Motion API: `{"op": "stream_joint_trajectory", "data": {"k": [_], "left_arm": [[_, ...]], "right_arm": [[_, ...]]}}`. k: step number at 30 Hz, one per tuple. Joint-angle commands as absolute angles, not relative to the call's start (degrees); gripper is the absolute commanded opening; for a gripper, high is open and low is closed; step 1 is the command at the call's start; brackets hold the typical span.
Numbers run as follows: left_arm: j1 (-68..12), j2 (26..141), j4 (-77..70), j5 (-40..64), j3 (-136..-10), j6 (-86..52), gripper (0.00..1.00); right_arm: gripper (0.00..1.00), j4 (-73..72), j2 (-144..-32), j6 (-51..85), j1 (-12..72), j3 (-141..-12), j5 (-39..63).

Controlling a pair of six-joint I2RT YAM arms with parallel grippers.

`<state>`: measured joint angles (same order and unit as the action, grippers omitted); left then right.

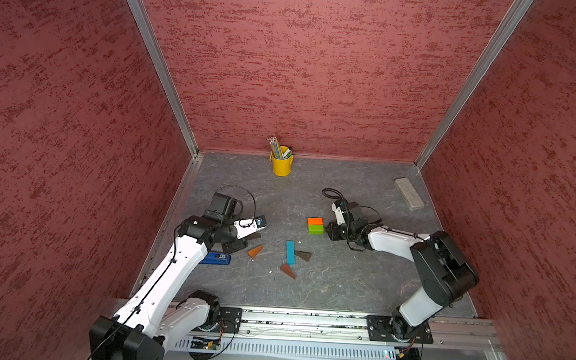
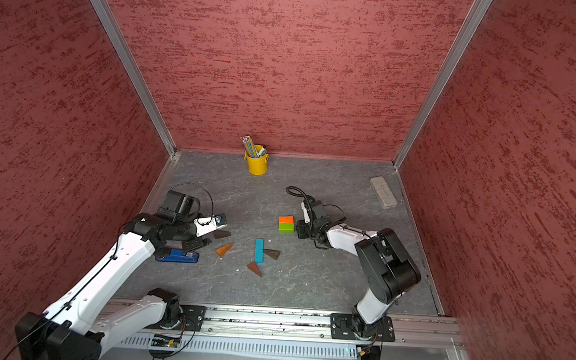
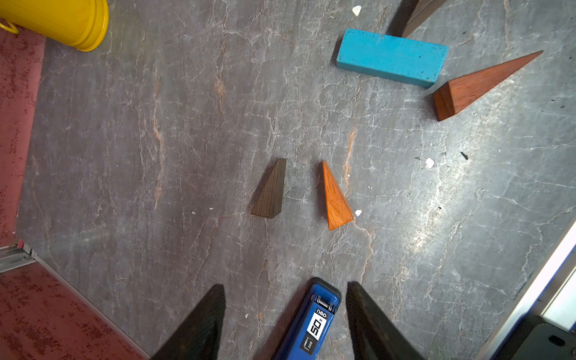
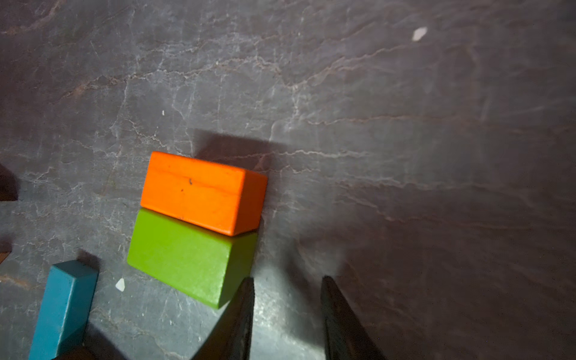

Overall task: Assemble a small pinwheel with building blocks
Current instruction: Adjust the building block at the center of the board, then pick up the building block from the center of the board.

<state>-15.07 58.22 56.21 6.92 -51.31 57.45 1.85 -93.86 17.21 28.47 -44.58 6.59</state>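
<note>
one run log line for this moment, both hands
stage: orange block against green block | left hand: open, empty, near stapler | right hand: open, empty, beside green block | blue bar, wedges: loose

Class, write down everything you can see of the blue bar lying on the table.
The blue bar is a long rectangular block painted turquoise-blue, apparently wood, with small specks in the paint. It lies flat on the grey stone-patterned table, long axis pointing away from the robot, unheld. A dark brown wedge sits close against one long side, and a reddish wedge lies just off its near end; contact cannot be confirmed.
</note>
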Motion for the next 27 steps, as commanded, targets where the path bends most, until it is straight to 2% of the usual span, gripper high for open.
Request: {"op": "stream_joint_trajectory", "data": {"k": [1, 4, 7, 11, 14, 16, 17, 21, 27], "left_arm": [[-15.03, 60.05, 56.43, 5.64, -50.80, 59.50, 0.64], [-15.03, 63.22, 55.33, 2.21, -50.59, 64.55, 0.63], [-14.92, 65.46, 50.54, -0.64, -48.87, 71.70, 0.60], [-11.47, 66.87, 44.93, 7.43, -49.64, 79.77, 0.59], [-11.34, 70.18, 41.78, 5.17, -49.19, 87.29, 0.59], [-11.01, 73.09, 44.05, 6.16, -52.05, 88.12, 0.59], [-10.99, 74.89, 46.37, 6.89, -53.83, 88.54, 0.59], [-11.72, 78.65, 49.88, 6.44, -55.81, 90.60, 0.59], [-13.03, 83.03, 49.92, 3.09, -55.25, 89.82, 0.54]], "right_arm": [[0.39, 4.46, -89.94, 15.82, 28.78, -44.96, 0.30], [0.43, 5.47, -86.85, 13.63, 28.75, -43.96, -0.73], [0.51, 3.03, -81.83, 9.99, 28.71, -41.46, 0.58], [0.66, -5.19, -73.30, 4.11, 28.68, -35.98, 6.52], [0.75, -10.69, -69.48, 2.71, 28.69, -32.19, 8.84], [0.85, -12.38, -68.47, 2.03, 28.71, -30.91, 10.92], [0.97, -13.02, -67.98, 1.65, 28.69, -30.41, 12.79], [0.99, -18.17, -64.20, 0.68, 28.83, -28.02, 22.35], [0.99, -20.56, -61.10, -2.14, 28.76, -26.71, 24.02]]}}
